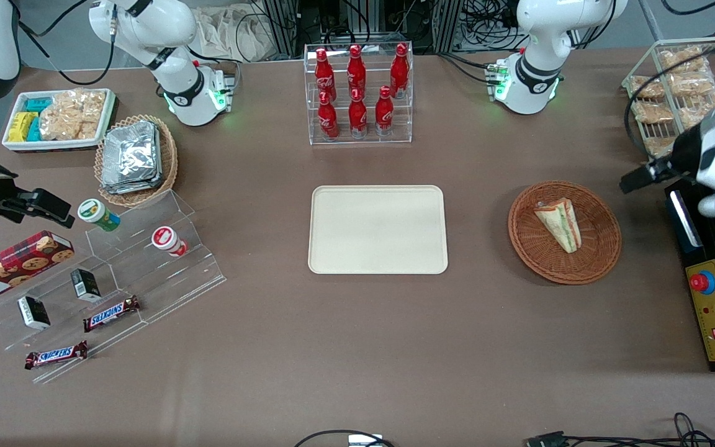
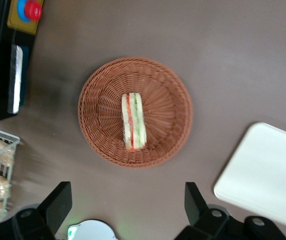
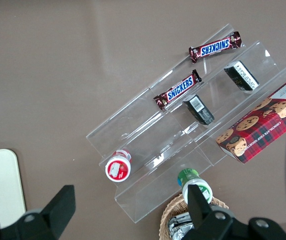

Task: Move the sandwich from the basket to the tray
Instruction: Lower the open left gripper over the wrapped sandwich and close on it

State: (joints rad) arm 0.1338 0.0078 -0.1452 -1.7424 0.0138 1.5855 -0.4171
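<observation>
The small triangular clear-wrapped sandwich wedge of white bread with green, red and orange filling (image 1: 560,223) (image 2: 133,121) is being seen lying on the bare woven bottom of the round shallow brown wicker basket (image 1: 599,251) (image 2: 167,95), toward the working arm's end of the brown counter (image 1: 357,347). The large flat cream-beige rectangular tray with rounded corners (image 1: 377,229) (image 2: 267,175) is being shown beside the basket, apart from it, at the counter's middle, with nothing on it. The left arm's end effector (image 2: 128,205) is being held in the air above the basket, not touching sandwich or basket; its two black fingers (image 2: 58,202) are being kept spread wide, wider than the sandwich, and nothing is being gripped. A clear acrylic rack of red cola bottles (image 1: 357,87) is being seen farther from the front camera than the tray. A black control box with a red stop button (image 1: 714,292) is being seen at the working arm's edge of the counter, near the basket.
</observation>
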